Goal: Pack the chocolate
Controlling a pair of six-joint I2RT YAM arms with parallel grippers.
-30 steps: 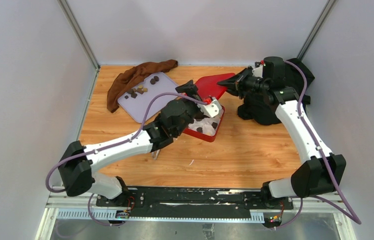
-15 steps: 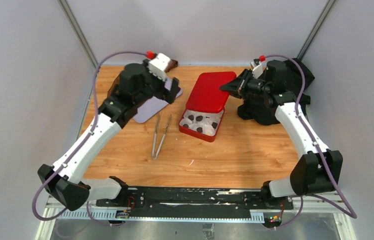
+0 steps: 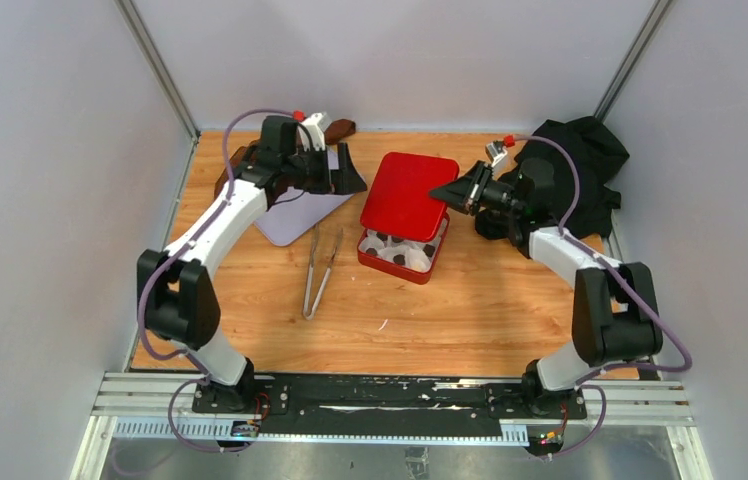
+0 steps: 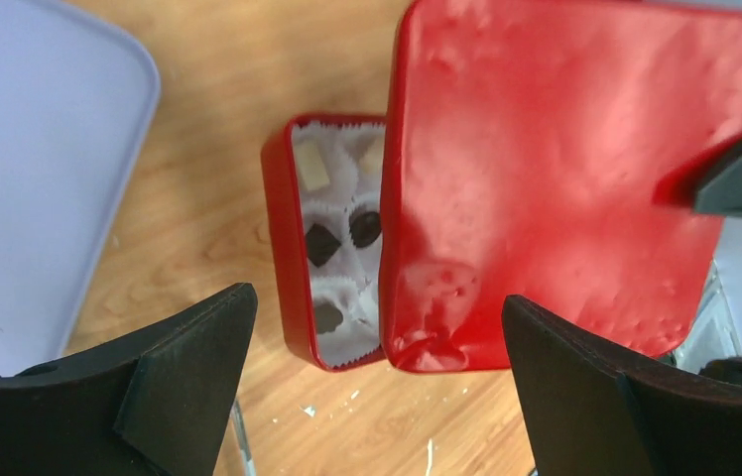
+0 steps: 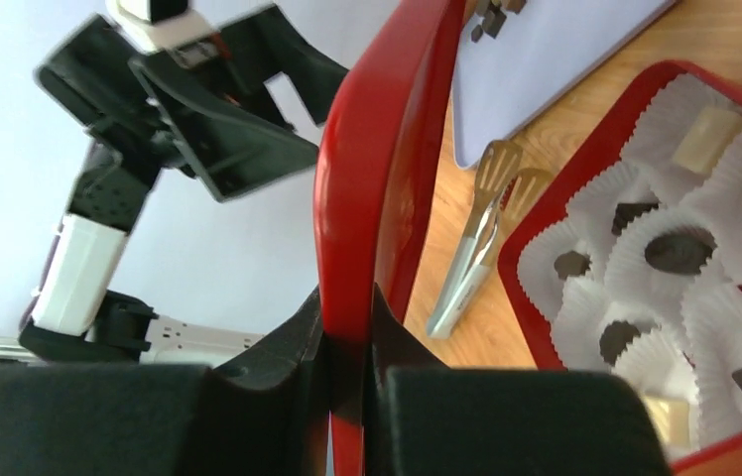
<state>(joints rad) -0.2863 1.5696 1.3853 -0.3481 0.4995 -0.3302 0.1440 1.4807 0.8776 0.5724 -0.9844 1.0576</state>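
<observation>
The chocolate sits in white paper cups in the open red box [image 3: 390, 266]: dark pieces [image 3: 398, 259] and cream ones [image 5: 704, 139] show in the top and right wrist views, and in the left wrist view [image 4: 322, 243]. A few dark pieces [image 5: 491, 15] lie on the lavender tray [image 5: 546, 59]. My right gripper [image 3: 447, 193] is shut on the edge of the red lid [image 3: 405, 195] and holds it tilted over the far part of the box; the jaws pinch the rim [image 5: 347, 327]. My left gripper [image 3: 345, 170] is open and empty above the tray's right edge.
Metal tongs [image 3: 320, 270] lie on the wooden table left of the box. The lavender tray [image 3: 295, 215] is at the back left, with a brown cloth [image 3: 338, 127] behind it. A black cloth [image 3: 580, 155] is heaped at the back right.
My left arm swung from over the box back to the left, above the tray. My right gripper carried the lid forward and lower, so that it covers more of the box.
</observation>
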